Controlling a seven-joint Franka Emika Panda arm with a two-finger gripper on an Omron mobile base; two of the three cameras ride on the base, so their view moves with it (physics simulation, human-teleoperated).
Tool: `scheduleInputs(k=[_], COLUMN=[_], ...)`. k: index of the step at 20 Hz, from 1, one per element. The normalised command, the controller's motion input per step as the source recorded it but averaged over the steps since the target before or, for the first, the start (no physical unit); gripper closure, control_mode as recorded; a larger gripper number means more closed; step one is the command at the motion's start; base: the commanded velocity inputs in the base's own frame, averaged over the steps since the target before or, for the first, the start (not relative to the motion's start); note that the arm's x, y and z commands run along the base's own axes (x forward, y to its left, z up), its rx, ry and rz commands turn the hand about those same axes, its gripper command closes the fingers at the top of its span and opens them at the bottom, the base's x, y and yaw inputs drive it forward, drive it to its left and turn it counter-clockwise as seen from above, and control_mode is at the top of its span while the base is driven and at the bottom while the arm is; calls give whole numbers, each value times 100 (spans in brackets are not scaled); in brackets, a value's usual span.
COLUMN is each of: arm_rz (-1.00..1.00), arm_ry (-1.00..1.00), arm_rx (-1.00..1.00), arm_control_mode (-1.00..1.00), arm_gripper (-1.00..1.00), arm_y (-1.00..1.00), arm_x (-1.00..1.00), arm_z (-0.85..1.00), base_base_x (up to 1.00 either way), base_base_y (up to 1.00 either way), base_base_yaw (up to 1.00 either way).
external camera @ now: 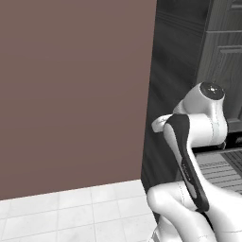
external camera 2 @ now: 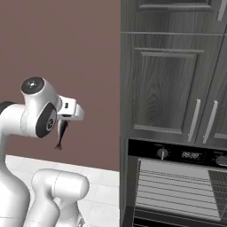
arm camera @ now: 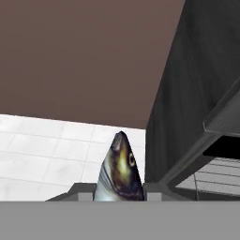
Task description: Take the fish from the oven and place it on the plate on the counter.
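Note:
My gripper (external camera 2: pixel 62 121) is shut on the fish (external camera 2: pixel 60 134), which hangs tail-down beside the arm's upper joint, in front of the brown wall. In the hand view the fish (arm camera: pixel 120 168) pokes its head and eye up between my fingertips (arm camera: pixel 83 189). The oven (external camera 2: pixel 177 188) stands to the right with its pale interior and wire racks showing below the black control strip (external camera 2: pixel 177 154). Its racks (external camera: pixel 222 171) also show at the right edge of the left base view. The fish is well left of the oven opening. The plate and the counter are out of view.
A tall dark wood cabinet (external camera 2: pixel 168 80) with cupboard doors rises above the oven, and its side panel (arm camera: pixel 187 93) is close on the right of the hand. A brown wall (external camera: pixel 71 94) and a white tiled floor (external camera: pixel 71 212) lie to the left.

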Motion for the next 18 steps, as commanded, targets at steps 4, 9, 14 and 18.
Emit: scheduleInputs(k=[4, 9, 14, 18], arm_rz=[0, 0, 0, 0], arm_ry=[-1, 1, 0, 0], arm_rx=[21, 10, 0, 0], arm_control_mode=[-100, -100, -100, -100], arm_gripper=[100, 100, 100, 100], arm_y=[0, 0, 0, 0], arm_x=[0, 0, 0, 0], arm_z=[0, 1, 0, 0], base_base_x=[0, 0, 0, 0], base_base_y=[0, 0, 0, 0], base_base_yaw=[0, 0, 0, 0])
